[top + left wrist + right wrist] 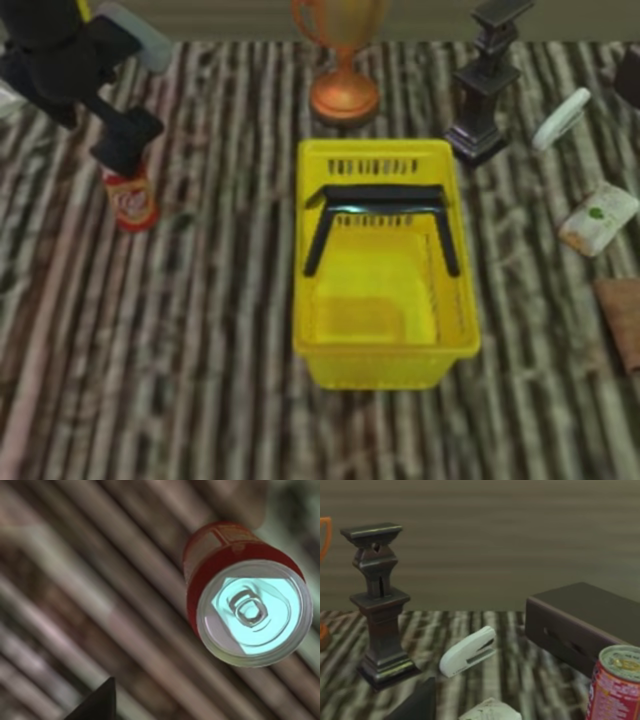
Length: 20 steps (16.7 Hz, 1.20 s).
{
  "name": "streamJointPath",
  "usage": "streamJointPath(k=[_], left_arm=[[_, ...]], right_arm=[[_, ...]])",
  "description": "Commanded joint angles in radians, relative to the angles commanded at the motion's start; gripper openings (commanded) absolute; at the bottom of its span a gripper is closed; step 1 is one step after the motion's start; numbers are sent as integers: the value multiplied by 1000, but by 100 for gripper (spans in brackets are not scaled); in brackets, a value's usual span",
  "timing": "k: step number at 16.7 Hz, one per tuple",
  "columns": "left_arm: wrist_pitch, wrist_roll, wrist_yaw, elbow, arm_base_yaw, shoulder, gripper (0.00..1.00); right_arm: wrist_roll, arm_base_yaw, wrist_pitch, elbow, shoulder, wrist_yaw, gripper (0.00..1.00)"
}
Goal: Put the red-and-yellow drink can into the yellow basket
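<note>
Hovering over the far-left part of the worktop [200,350] in the top view, the left tool [127,160] sits directly above the red-and-yellow drink can [131,203], which stands upright well to the left of the yellow basket [455,340]. That placement reads as the lining-up before a grasp from above; whether the tool's fingers are spread or closed I cannot tell, since the arm's dark body covers them. The basket sits mid-worktop with its black handles folded across the opening and nothing inside. Behind it stand an orange trophy [345,90] and a dark pedestal [485,90]; a white stapler [560,118] and a pale packet [598,218] lie to the right.

From the left wrist, the can [240,595] is seen almost straight down, silver lid and pull tab facing the camera, which supports the judgement of a top-down approach. One dark fingertip [97,705] shows at the edge, clear of the can.

From the right wrist, the right arm looks parked low at the right side, facing the pedestal [377,605], stapler [467,652], a dark box [580,620] and another red can [615,685]; its tool's state I cannot tell. The worktop is striped brown and cream, against a plain tan wall.
</note>
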Motion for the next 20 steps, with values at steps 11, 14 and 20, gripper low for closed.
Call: streamJointPath(k=[11, 14, 20], left_arm=[[-73, 44, -11, 159, 4, 171, 100], [-1, 45, -11, 93, 3, 177, 100], [106, 46, -11, 0, 3, 191, 100]], right_arm=[[0, 0, 0, 0, 0, 0, 100], [0, 0, 0, 0, 0, 0, 100], [0, 0, 0, 0, 0, 0, 100]])
